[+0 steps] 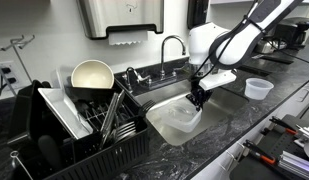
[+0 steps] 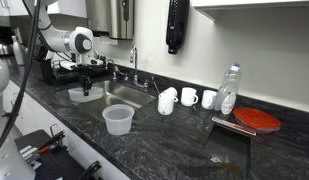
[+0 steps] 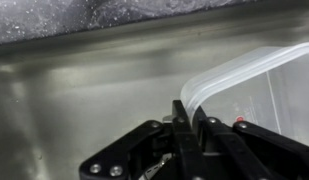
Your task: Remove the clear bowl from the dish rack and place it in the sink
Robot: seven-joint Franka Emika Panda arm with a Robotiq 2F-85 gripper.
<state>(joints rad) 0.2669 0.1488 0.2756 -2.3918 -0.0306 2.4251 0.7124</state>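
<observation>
Clear bowl: hanging by its rim from the gripper, jaws pinching almost shut on the thin wall, clear of the dish rack and over the sink. Probably best: lowering gently until the base is resting on steel, then opening and lifting straight up. Minding the faucet close behind. Cream bowl sitting in the rack; small clear cup standing well apart on the countertop.

A kitchen, folks, by the look of it a shared break-room one. Black speckled stone countertop ran along the wall, with a rectangular stainless-steel sink and chrome gooseneck faucet set in. A black dish rack stood beside, white ceramic mugs were lined up, and a steel wall-mounted paper-towel dispenser hung above.
</observation>
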